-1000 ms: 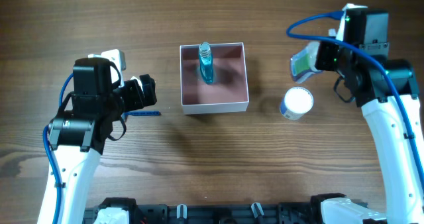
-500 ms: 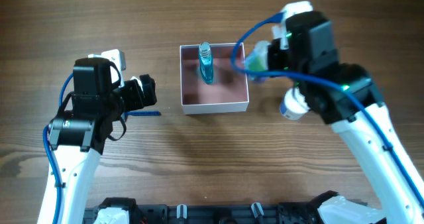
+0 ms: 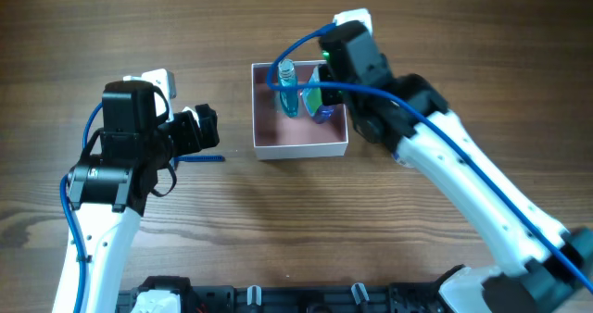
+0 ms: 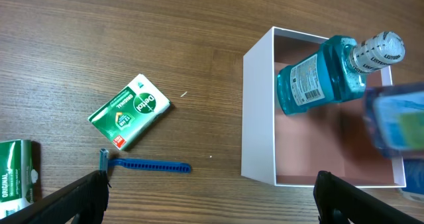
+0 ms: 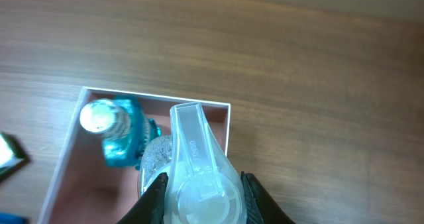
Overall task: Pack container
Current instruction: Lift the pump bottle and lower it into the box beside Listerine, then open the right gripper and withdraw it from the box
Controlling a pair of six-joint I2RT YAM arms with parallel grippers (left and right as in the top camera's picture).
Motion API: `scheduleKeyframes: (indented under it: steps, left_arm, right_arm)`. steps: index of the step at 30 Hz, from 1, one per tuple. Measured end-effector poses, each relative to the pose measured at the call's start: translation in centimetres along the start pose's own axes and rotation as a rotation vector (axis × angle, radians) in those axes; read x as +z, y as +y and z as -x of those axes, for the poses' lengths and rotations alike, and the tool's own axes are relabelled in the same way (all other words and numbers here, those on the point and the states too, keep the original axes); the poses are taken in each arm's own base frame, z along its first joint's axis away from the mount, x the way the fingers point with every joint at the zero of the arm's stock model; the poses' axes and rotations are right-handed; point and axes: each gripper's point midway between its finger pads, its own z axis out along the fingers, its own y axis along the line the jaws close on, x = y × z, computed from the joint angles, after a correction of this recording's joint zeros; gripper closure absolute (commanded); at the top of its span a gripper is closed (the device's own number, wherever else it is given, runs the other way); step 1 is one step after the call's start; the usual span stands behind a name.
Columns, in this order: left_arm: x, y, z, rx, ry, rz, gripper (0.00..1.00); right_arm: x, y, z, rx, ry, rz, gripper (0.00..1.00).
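The container (image 3: 298, 148) is a square white box with a pink inside, at the table's middle. A teal mouthwash bottle (image 3: 288, 91) lies in its far left part; it also shows in the left wrist view (image 4: 318, 81) and the right wrist view (image 5: 119, 134). My right gripper (image 3: 320, 100) is shut on a bottle with a clear flip cap (image 5: 199, 184) and holds it over the container's far right part, next to the teal bottle. My left gripper (image 3: 206, 128) is open and empty, left of the container, above a blue razor (image 4: 146, 164).
A green soap box (image 4: 130, 111) and a second green pack (image 4: 16, 177) lie on the wood left of the container wall (image 4: 258, 118). The razor (image 3: 199, 157) shows by my left fingers. My right arm crosses the table's right half and hides what lies under it.
My right gripper has carried the clear-capped bottle leftwards from the table's right side to above the container's right part. The left arm has not moved.
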Motion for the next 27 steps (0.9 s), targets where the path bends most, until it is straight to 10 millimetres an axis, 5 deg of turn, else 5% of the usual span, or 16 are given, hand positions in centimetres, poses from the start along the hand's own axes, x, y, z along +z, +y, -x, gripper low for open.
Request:
scheduleKeyframes:
  steps: [7, 21, 25, 27]
  left_arm:
    - [0.0, 0.0, -0.1, 0.000, 0.004, 0.001, 0.00]
    - [0.0, 0.1, -0.3, -0.001, 0.011, 0.003, 0.00]
    - [0.0, 0.1, -0.3, -0.001, 0.011, 0.003, 0.00]
    - [0.0, 0.1, -0.3, -0.001, 0.011, 0.003, 0.00]
  right_arm:
    - [3.8, 0.4, -1.0, 0.034, 0.029, -0.055, 0.96]
    - [7.3, 0.3, -2.8, 0.061, 0.074, -0.129, 0.96]
    - [7.6, 0.4, -2.9, 0.060, 0.077, -0.130, 0.72]
    - [7.7, 0.5, -2.8, 0.063, 0.073, -0.129, 0.68]
